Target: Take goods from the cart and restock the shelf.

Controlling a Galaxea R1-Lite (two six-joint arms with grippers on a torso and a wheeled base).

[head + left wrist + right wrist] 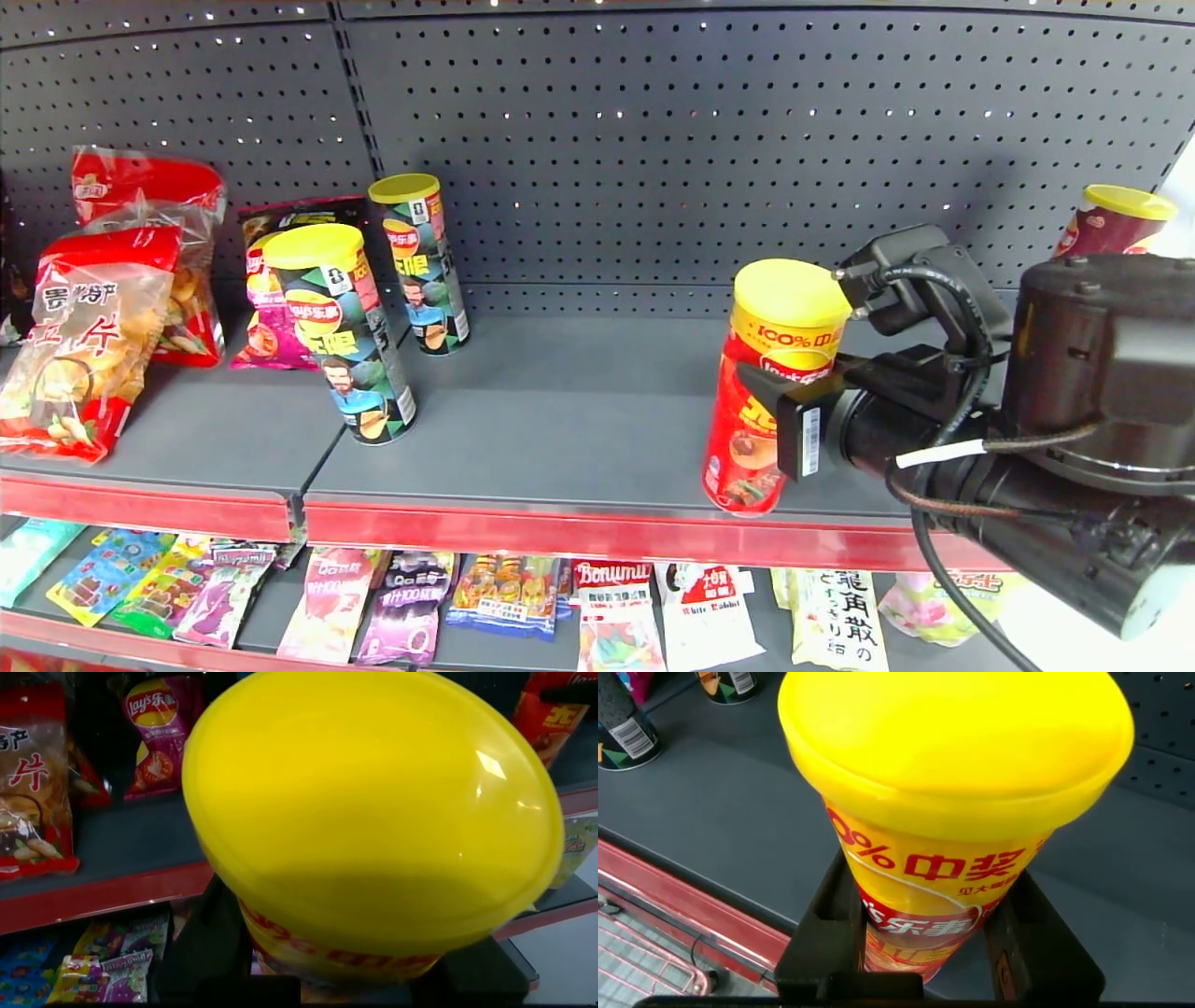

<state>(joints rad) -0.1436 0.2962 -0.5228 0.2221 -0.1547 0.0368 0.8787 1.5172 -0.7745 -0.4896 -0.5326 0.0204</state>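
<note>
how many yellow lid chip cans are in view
5. Upper shelf, left: front green can, back green can. Red can in the right tool, near the shelf's front edge. Second red can at far right back. Fifth can in the left tool. More may be hidden.

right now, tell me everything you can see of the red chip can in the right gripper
The red chip can is a tall tube, cardboard by its look, red low down with a yellow printed band under a yellow plastic lid that is in place. It stands roughly upright, leaning slightly, near the red front edge of the grey shelf. The right gripper holds it at mid-height, jaws closed on either side. Whether its base rests on the shelf I cannot tell.
</note>
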